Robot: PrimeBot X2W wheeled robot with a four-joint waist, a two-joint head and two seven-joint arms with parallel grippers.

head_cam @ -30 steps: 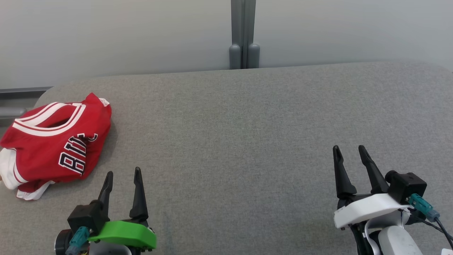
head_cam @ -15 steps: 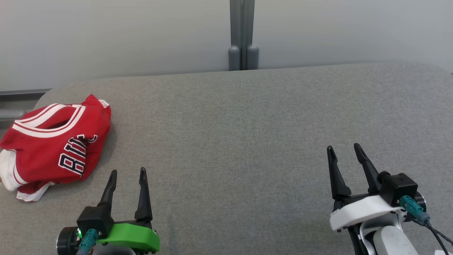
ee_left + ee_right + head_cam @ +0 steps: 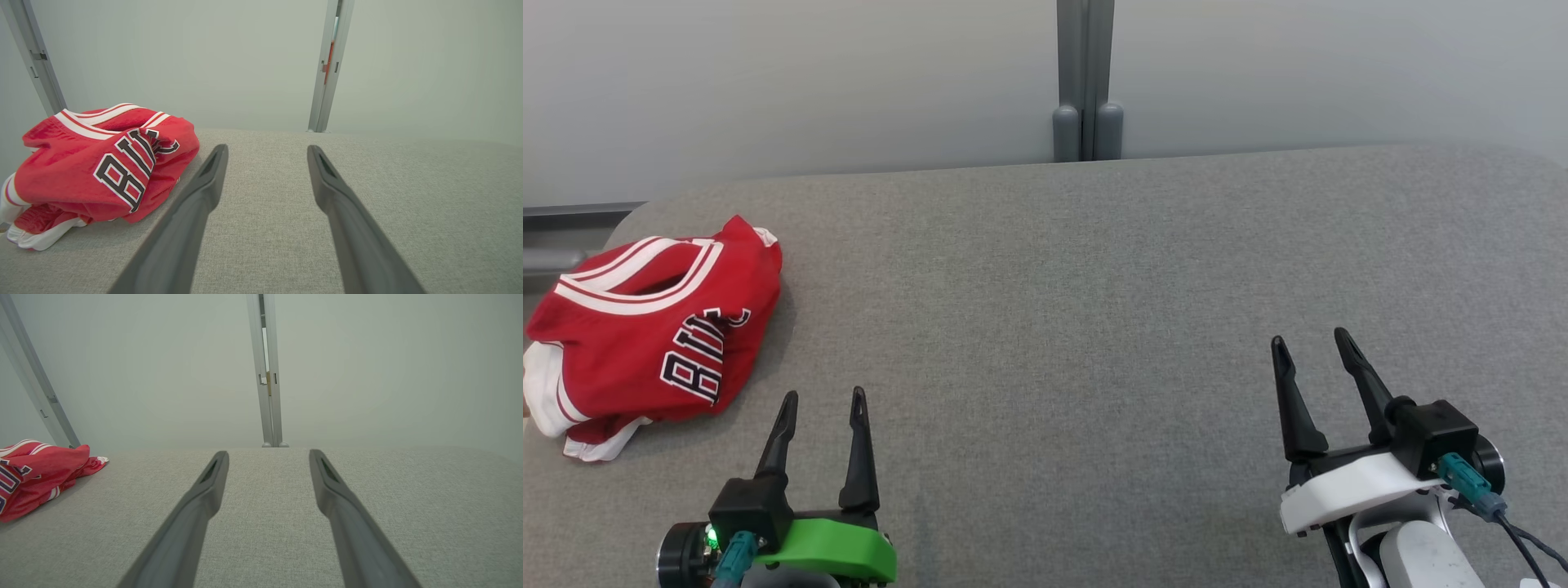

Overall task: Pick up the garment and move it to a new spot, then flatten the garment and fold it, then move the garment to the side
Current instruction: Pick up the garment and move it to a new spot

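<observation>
A red jersey (image 3: 654, 327) with white trim and dark lettering lies crumpled in a heap at the far left end of the grey bench (image 3: 1078, 310), close to its rounded corner. The left hand (image 3: 823, 398), on its green mount, hovers well above the bench just to the right of the jersey without touching it. Its two dark fingers (image 3: 858, 449) are spread apart with nothing between them. The right hand (image 3: 1308, 339), on a white mount, is well apart from the jersey on the other side of the bench, also spread and empty. A pale wall with a grey post (image 3: 1083, 82) stands behind the bench.
</observation>
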